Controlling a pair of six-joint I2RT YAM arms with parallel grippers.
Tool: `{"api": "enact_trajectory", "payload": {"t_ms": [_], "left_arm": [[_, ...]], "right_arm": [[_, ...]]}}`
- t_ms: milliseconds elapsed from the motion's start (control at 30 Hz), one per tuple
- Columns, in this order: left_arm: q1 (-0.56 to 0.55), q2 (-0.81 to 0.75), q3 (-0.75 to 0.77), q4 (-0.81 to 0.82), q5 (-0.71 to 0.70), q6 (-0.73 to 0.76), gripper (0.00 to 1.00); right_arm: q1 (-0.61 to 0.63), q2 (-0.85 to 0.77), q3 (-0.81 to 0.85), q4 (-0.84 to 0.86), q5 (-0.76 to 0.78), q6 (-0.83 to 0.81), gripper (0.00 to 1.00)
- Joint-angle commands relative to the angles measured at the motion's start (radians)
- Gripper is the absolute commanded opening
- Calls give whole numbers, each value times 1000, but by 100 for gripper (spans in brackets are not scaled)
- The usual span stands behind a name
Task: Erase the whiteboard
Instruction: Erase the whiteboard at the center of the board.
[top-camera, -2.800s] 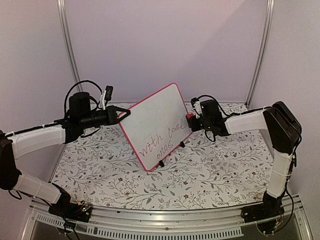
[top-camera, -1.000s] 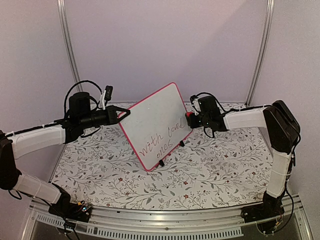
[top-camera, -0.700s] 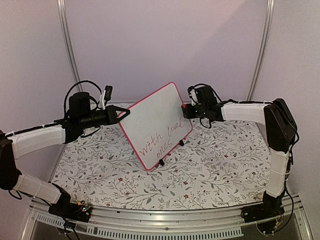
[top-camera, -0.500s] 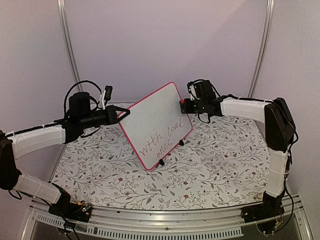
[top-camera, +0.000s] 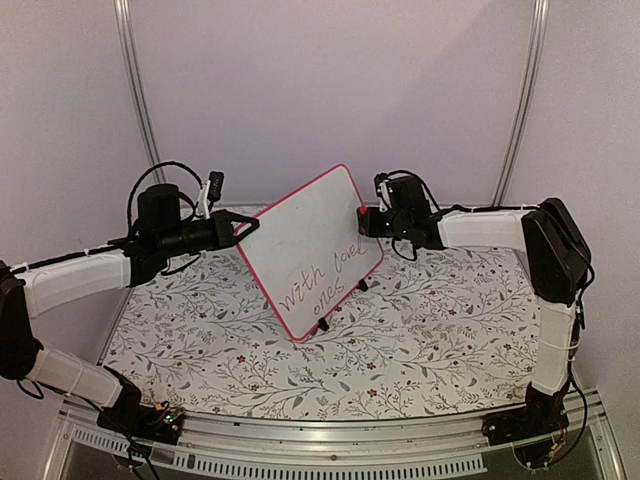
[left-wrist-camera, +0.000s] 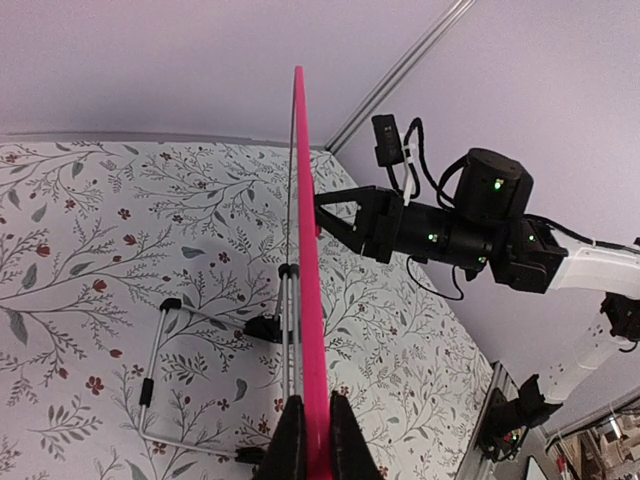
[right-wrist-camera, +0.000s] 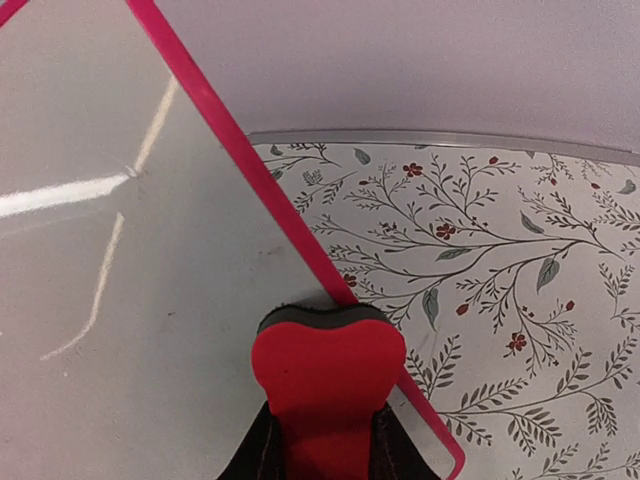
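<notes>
Standing tilted on the table (top-camera: 430, 330) toward its far edge, the whiteboard (top-camera: 305, 235) bears dark handwriting low down. The left gripper (top-camera: 244, 228) is clamped tight on the board's left edge. The right gripper (top-camera: 365, 220) pinches a red eraser (right-wrist-camera: 328, 372), set against the board's right edge.

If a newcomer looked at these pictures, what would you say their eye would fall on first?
Most likely the pink-framed whiteboard, tilted at the middle of the floral-patterned table, with dark handwriting on its lower half. The left gripper clamps its left edge, while the right gripper holds a red eraser at the board's upper right edge.
</notes>
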Motion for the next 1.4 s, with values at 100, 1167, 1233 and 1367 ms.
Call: {"api": "enact_trajectory", "payload": {"t_ms": [100,1167,1233,1367], "left_arm": [[-24,-33,-4,57,178,12,0],[-25,-27,-1,55,176,16,0],[-25,-27,-1,53,178,16,0],[-25,-27,-1,53,178,16,0]], "right_arm": [[99,22,-59,201,4,-116,24],[358,13,-138,407,38,-355,24],[382,11,-139,404,41,-393,24],[436,9,-134,396,55,-432,24]]}}
